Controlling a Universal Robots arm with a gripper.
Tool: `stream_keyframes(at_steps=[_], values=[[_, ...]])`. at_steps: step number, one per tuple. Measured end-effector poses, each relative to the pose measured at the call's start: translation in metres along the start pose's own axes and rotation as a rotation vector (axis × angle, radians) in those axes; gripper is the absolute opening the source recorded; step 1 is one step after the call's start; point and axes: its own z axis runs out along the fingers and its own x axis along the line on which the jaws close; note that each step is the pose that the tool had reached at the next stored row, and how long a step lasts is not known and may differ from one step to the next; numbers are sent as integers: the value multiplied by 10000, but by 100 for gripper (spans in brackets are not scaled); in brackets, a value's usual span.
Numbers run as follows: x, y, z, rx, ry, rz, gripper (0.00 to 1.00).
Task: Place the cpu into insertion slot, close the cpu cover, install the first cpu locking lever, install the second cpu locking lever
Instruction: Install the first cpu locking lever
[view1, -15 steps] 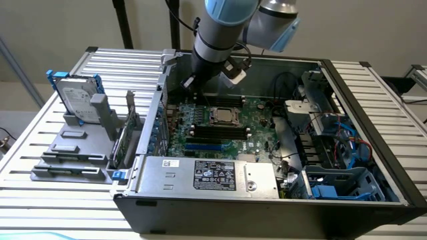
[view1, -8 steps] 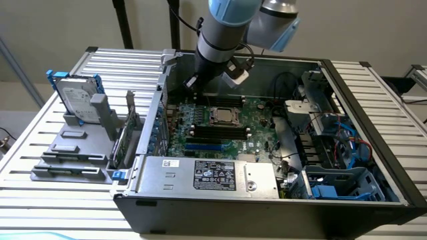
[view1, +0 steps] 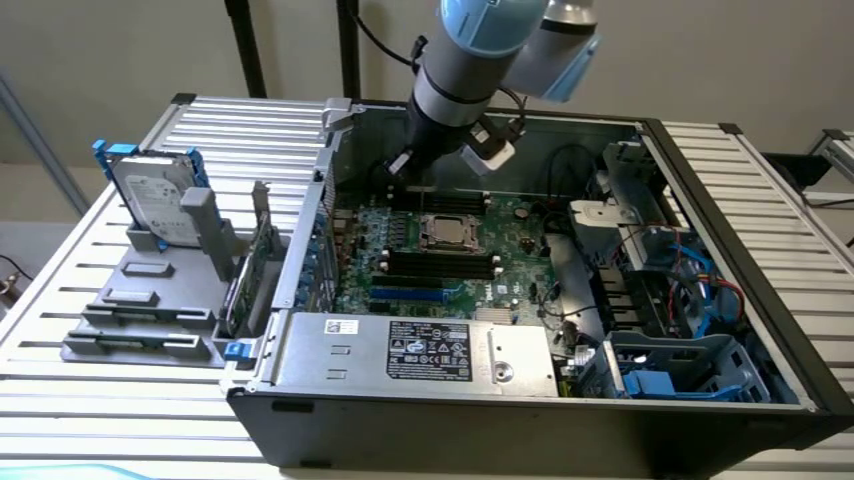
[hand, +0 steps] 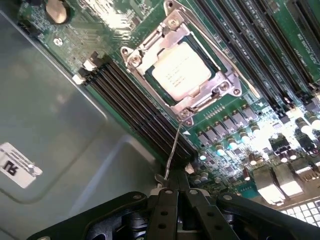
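- The pale square chip (hand: 181, 75) lies in the socket (view1: 449, 232) on the green board (hand: 235, 110), with the silvery cover (hand: 222, 85) shut around its edges.
- A thin wire lever (hand: 174, 150) juts from the socket's corner.
- The arm (view1: 461, 70) reaches down into the computer case (view1: 534, 420). The gripper (hand: 172, 192) is closed tight, with the lever's end at its fingertips; it is not pinching the lever.

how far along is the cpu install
Done: the cpu sits in the insertion slot with the cpu cover down around it. In hand: the shut end effector meets the tip of a thin locking lever sticking out from the socket. Left: that lever is not latched; the other's state is unclear.
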Motion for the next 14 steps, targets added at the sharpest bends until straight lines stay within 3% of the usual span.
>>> stream_keyframes(at_steps=[5,8,10,13,14], values=[[119,134,-14,34,47,4,11],[123,148,-2,12,69,10,11],[120,155,13,-52,122,-29,11],[113,158,30,-224,233,-125,11],[109,157,35,-253,238,-152,11]])
